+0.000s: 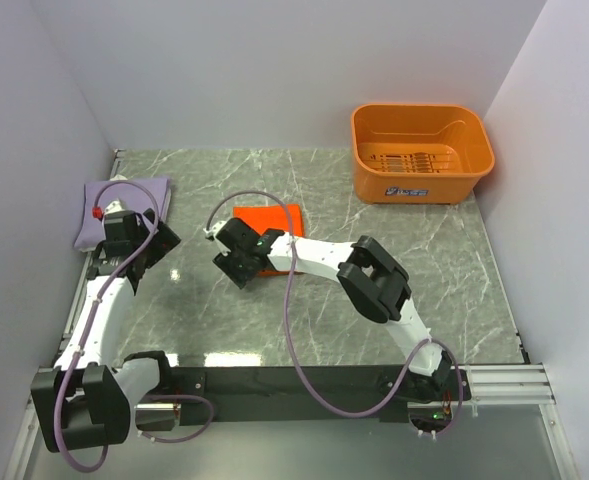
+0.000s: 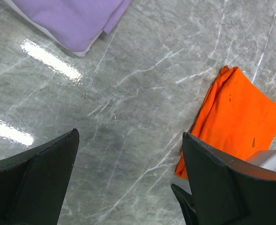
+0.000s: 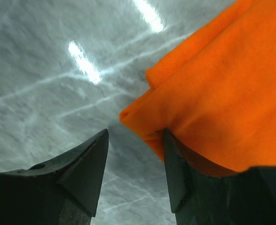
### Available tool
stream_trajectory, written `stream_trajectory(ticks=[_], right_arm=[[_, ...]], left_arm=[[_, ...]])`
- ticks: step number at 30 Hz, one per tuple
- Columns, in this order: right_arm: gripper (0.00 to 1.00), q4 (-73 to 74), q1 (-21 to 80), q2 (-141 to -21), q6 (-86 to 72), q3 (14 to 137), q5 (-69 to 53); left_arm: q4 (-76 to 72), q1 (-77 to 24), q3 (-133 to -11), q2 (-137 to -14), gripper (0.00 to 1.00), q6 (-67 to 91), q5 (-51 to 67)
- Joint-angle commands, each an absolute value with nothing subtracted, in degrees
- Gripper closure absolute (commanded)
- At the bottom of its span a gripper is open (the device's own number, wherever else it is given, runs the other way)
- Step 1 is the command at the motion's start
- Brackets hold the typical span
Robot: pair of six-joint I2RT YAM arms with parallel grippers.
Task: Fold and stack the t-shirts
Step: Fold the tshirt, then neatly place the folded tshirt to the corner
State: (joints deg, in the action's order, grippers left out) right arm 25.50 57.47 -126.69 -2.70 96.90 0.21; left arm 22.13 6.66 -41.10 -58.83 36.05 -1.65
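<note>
The bright orange t-shirt (image 1: 271,220) lies folded into a small rectangle mid-table. My right gripper (image 1: 236,258) sits at its near-left corner. In the right wrist view the gripper (image 3: 135,133) is open, with bare marble showing between its fingers. The orange cloth (image 3: 222,89) lies under the tip of the right finger (image 3: 175,168), and its corner sits just beyond the gap. The lavender t-shirt (image 1: 124,205) lies folded at the far left. My left gripper (image 1: 159,245) hovers just to its right, wide open (image 2: 129,136) over bare table, between the lavender shirt (image 2: 77,18) and the orange one (image 2: 236,117).
A rigid orange plastic basket (image 1: 421,150) stands at the back right. White walls close the table on the left, back and right. A black rail (image 1: 304,380) holding the arm bases runs along the near edge.
</note>
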Motion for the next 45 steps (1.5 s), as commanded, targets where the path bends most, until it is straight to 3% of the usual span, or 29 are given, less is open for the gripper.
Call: stream_trajectory(ticks=[1, 8, 11, 12, 15, 24, 35, 45], right_arm=[[0.44, 25.9, 58.1, -127.8, -0.8, 99.7, 4.1], [0.54, 25.3, 58.9, -129.5, -0.5, 100.4, 10.5], [0.67, 25.7, 59.1, -130.3, -0.4, 100.6, 11.5], [0.80, 25.7, 59.0, -129.8, -0.5, 100.5, 11.4], [1.00, 24.4, 58.9, -126.8, -0.5, 98.5, 10.2], [1.00, 16.0, 55.7, -114.9, -4.7, 89.0, 2.5], [1.00, 12.7, 52.8, -111.6, -7.4, 84.8, -2.2], [1.00, 12.0, 52.5, -111.2, -7.7, 83.8, -3.3]], left_arm=[[21.4, 6.9, -42.2, -58.9, 0.04, 36.6, -0.4], [20.1, 6.9, -42.0, -61.9, 0.05, 37.8, 2.0], [18.5, 6.9, -41.7, -64.1, 0.05, 39.3, 4.7], [18.0, 6.9, -41.4, -64.8, 0.05, 39.7, 6.0], [14.9, 6.9, -40.3, -67.8, 0.02, 42.2, 11.0], [6.4, 1.2, -41.4, -79.3, 0.00, 50.6, 19.7], [-8.1, -4.7, -40.5, -88.8, 0.01, 62.0, 24.4], [-10.5, -9.2, -45.3, -99.5, 0.01, 64.7, 22.9]])
